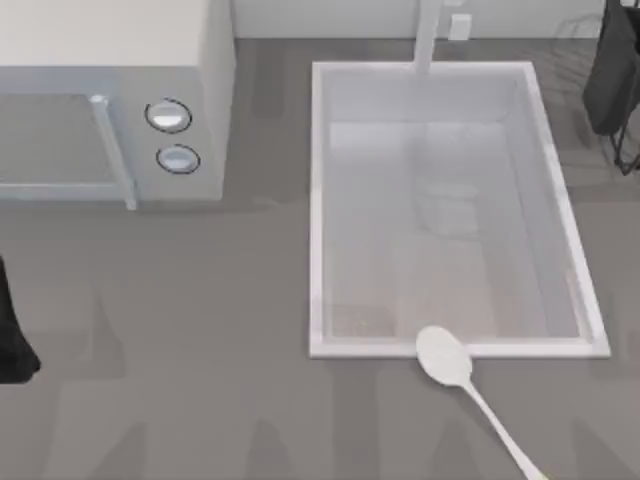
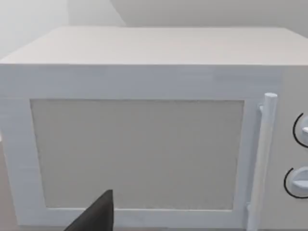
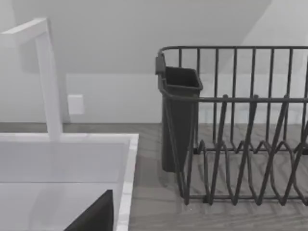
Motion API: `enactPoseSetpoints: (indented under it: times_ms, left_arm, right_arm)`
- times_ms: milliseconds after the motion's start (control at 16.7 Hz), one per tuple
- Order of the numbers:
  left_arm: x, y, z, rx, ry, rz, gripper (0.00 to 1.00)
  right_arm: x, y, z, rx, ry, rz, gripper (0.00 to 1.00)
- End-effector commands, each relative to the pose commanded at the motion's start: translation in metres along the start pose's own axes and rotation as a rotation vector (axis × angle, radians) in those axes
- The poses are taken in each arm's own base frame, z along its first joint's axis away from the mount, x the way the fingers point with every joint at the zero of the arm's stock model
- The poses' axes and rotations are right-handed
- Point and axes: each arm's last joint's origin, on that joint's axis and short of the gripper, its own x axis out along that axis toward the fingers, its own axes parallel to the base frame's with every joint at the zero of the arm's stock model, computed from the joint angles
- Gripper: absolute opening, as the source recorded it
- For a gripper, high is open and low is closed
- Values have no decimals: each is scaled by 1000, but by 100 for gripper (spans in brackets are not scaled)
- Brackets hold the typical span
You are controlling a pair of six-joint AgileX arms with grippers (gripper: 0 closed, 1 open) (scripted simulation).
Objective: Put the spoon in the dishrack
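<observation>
The spoon [image 1: 445, 357] lies untouched at six o'clock, bowl against the sink basin [image 1: 318, 200] rim, the dishrack [image 1: 612, 75] waits at two o'clock, and I cannot tell either gripper's opening.

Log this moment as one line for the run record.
spoon: on counter, bowl at sink basin near rim | dishrack: holds no spoon, far right | left arm: parked facing microwave | step: pick not started
</observation>
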Motion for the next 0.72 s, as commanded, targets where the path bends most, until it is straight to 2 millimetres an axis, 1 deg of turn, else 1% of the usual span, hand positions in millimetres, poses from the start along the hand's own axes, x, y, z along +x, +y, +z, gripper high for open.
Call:
enactPoseSetpoints:
  times_ms: [180,360,540,720]
  left_arm:
    - [0,0,0,0,0,0,100]
    - [0,0,0,0,0,0,100]
    - [0,0,0,0,0,0,100]
    - [0,0,0,0,0,0,100]
  right_arm:
    - [0,1,2,2,11,7,100]
    - [2,7,15,10,101,61,100]
    - [10,19,33,11,292,152,100]
    - [28,40,46,-18,578,249,100]
